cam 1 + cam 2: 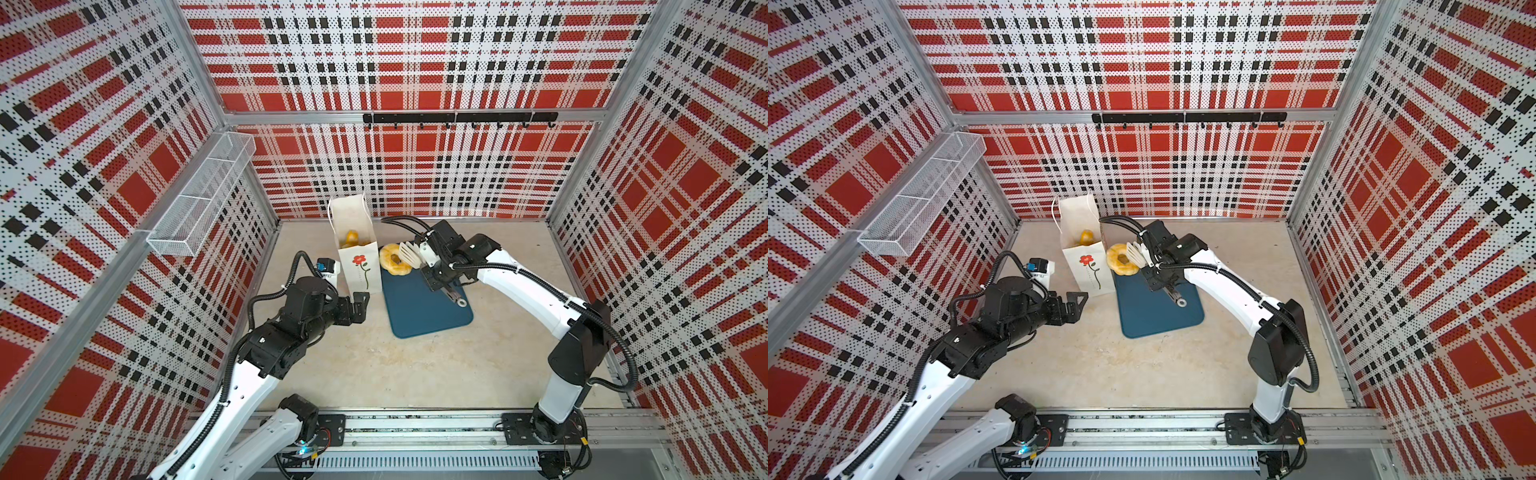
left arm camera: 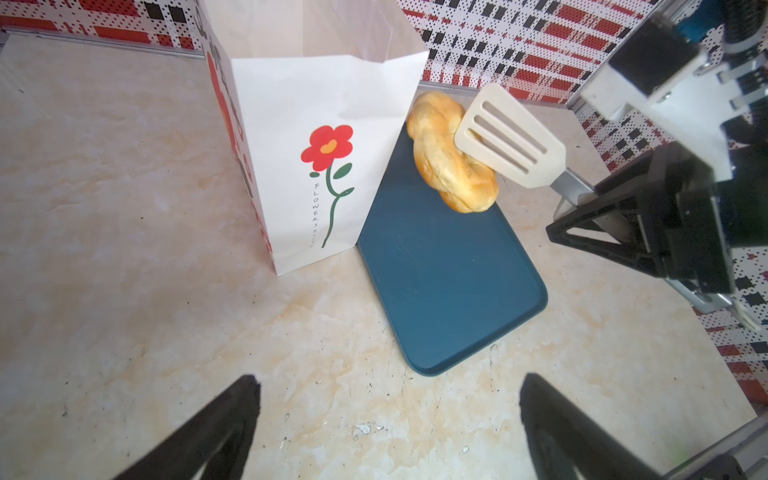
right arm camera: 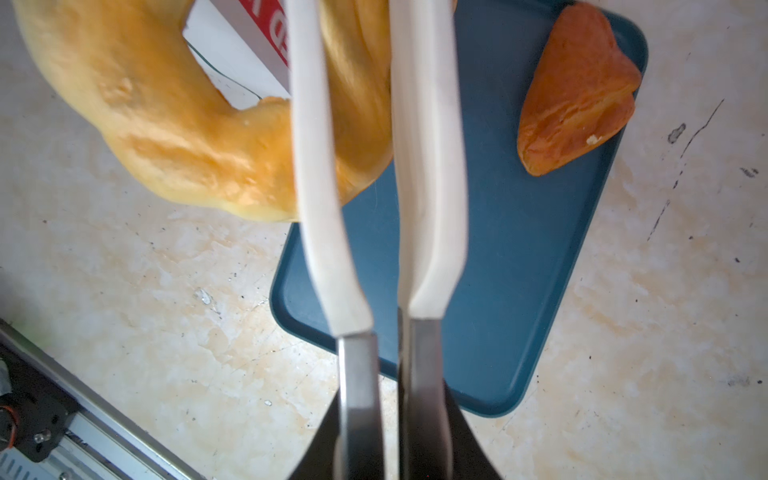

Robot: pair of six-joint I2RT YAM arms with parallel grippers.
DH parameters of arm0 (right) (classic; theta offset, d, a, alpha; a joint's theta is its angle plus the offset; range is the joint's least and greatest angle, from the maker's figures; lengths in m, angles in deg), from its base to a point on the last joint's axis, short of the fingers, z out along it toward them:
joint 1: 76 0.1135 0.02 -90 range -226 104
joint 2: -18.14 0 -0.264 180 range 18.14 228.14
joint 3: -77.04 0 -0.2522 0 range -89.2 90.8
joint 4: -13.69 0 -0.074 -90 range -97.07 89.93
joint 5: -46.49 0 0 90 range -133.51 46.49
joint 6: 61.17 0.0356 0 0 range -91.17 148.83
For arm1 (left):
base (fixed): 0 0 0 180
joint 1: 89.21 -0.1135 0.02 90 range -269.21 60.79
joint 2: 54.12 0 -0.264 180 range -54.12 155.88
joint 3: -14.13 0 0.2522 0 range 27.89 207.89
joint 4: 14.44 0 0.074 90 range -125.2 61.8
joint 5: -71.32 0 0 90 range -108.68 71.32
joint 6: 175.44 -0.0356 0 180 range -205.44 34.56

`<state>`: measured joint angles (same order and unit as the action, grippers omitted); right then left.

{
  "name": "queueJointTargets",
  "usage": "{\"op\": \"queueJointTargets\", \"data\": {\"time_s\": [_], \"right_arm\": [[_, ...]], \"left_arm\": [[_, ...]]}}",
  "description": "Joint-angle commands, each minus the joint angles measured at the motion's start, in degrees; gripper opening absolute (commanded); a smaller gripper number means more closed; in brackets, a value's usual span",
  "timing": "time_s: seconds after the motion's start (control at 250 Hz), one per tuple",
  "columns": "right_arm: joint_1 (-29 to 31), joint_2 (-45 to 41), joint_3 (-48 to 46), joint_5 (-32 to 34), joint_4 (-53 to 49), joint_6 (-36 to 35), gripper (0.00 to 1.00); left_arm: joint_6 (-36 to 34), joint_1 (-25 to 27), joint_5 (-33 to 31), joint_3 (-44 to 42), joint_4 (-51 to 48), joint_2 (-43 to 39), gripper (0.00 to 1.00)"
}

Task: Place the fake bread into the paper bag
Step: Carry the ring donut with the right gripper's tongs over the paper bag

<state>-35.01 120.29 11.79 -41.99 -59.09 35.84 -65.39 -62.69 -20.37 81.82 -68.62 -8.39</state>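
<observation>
The white paper bag [image 1: 357,253] [image 1: 1084,249] [image 2: 316,166] with a red flower stands open at the back of the table, a golden pastry [image 1: 352,237] [image 1: 1086,237] inside it. My right gripper [image 1: 434,270] [image 1: 1156,270] [image 3: 390,436] is shut on white slotted tongs [image 1: 409,253] [image 2: 507,137] [image 3: 316,166]. The tongs pinch a ring doughnut [image 1: 390,259] [image 1: 1121,259] [image 2: 449,166] [image 3: 166,124] upright, right beside the bag, over the tray's far end. A darker orange-brown piece [image 3: 577,91] lies on the tray. My left gripper [image 1: 359,305] [image 1: 1077,303] [image 2: 388,382] is open and empty in front of the bag.
A dark blue tray [image 1: 428,311] [image 1: 1158,316] [image 2: 449,291] [image 3: 519,291] lies against the bag's right side. A wire basket [image 1: 199,199] hangs on the left wall. A black hook rail [image 1: 457,117] runs along the back wall.
</observation>
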Motion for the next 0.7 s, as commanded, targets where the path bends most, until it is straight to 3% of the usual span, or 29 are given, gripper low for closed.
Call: {"op": "queueJointTargets", "data": {"time_s": [0.0,0.332,0.696], "right_arm": [[0.5,-3.3,4.9,-1.3,2.1,-0.3,0.28],[3.3,1.1,17.5,0.1,-0.4,-2.1,0.29],[5.9,5.9,23.9,1.6,3.5,-1.7,0.3]], "left_arm": [[-1.1,-2.0,2.2,2.0,-1.4,-1.4,0.99],[-1.9,-8.6,7.5,4.2,-3.0,-1.6,0.99],[-1.9,-14.3,10.7,3.7,-3.2,-1.6,0.99]]}}
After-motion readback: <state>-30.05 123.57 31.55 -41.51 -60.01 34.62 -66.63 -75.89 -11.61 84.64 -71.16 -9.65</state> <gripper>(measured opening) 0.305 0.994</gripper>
